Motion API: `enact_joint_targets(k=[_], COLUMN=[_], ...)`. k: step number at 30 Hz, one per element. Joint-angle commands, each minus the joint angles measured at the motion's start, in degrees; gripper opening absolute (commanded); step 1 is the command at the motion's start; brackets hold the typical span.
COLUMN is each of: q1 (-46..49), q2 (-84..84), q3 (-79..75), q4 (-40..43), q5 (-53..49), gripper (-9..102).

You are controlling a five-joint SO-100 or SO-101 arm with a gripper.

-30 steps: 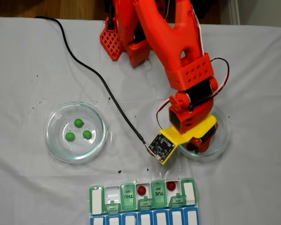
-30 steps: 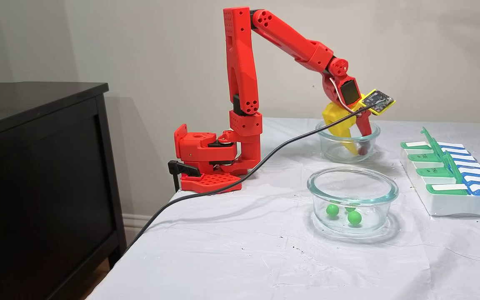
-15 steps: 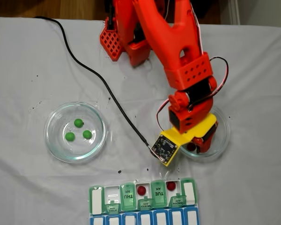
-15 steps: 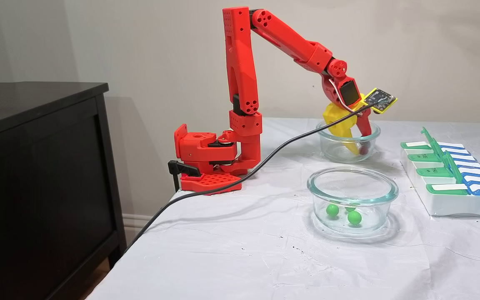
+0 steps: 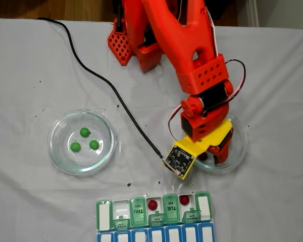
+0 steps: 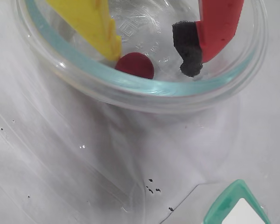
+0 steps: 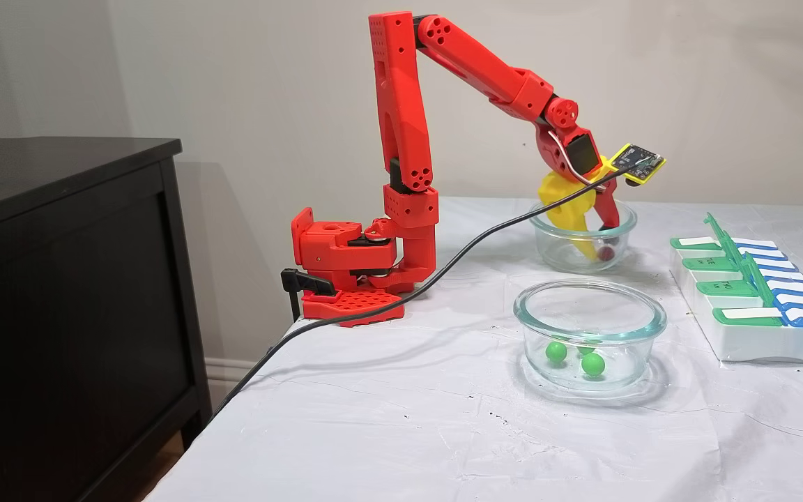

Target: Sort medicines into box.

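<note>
Wrist view, upper centre: the gripper (image 6: 151, 56) stands part open inside a glass dish (image 6: 130, 91), gripping nothing, a red ball (image 6: 135, 65) beside its yellow finger (image 6: 95, 23).

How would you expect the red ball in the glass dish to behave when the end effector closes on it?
The red ball looks round and glossy, so it will probably roll or squirt aside. The open end effector has a foam pad, which likely helps grip. The dish wall should contain it.

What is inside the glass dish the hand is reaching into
One red ball lies in the dish, between the open hand's yellow and red fingers. The hand and arm cover part of the dish floor.
</note>
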Motion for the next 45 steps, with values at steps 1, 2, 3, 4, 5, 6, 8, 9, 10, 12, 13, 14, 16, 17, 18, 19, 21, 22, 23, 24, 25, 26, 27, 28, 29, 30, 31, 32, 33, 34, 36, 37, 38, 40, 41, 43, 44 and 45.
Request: enact_joint_targets(k=[1,2,3,4,5,6,8,9,10,12,13,14,16,17,18,19,21,22,23,24,25,26,27,28,29,30,31,32,33,34,36,37,38,40,41,43,44,45], q1=[1.7,1.8,1.9,2.0,2.1,2.2,2.2,2.2,2.2,2.2,2.2,2.2,2.3,2.4,2.5,2.6,3.0,3.1,3.3,3.3,3.3,3.5,3.6,3.8,3.9,3.9,3.9,3.8,3.8,3.7,3.8,4.0,4.1,4.3,4.5,4.8,5.0,5.2], q2=[7.5,8.1,8.6,9.0,9.0,9.0,9.1,9.1,8.8,8.3,8.2,7.9,7.4,6.9,6.6,6.2,5.0,4.7,4.1,3.3,2.8,2.1,1.8,1.3,0.8,0.4,0.2,-0.1,-0.2,-0.3,-0.4,-0.6,-0.6,-0.5,-0.4,0.4,1.0,1.8], q3=[-0.2,-0.2,-0.4,-0.7,-1.0,-1.1,-1.1,-0.9,-0.8,-0.8,-0.7,-0.5,-0.1,0.1,0.1,0.1,0.2,0.4,0.4,0.0,-0.1,-0.5,-1.0,-1.8,-2.9,-3.9,-4.4,-4.9,-5.1,-5.1,-5.4,-5.4,-5.4,-5.7,-5.7,-5.6,-5.5,-5.4], q4=[0.7,1.1,1.8,2.6,3.2,3.6,4.1,4.2,4.4,4.7,4.7,4.5,3.3,2.2,1.7,1.1,-0.3,-1.1,-1.8,-2.1,-2.5,-2.7,-2.5,-1.4,0.3,1.7,2.9,4.0,4.7,4.8,4.7,4.5,3.9,3.5,3.3,2.5,2.2,1.9], q5=[-1.3,-1.4,-1.4,-1.1,-0.9,-0.5,-0.3,-0.3,-0.3,-0.6,-0.6,-1.0,-1.5,-1.8,-2.0,-2.5,-4.0,-4.7,-5.5,-6.4,-6.7,-7.4,-7.8,-8.2,-8.7,-9.2,-9.9,-10.8,-11.6,-12.3,-12.7,-13.0,-13.1,-13.5,-13.8,-14.2,-14.6,-15.0], gripper=[23,23,23,22,21,19,16,16,16,16,16,17,17,18,18,18,19,18,18,18,18,18,19,18,18,18,18,18,18,18,18,18,18,18,18,17,17,16])
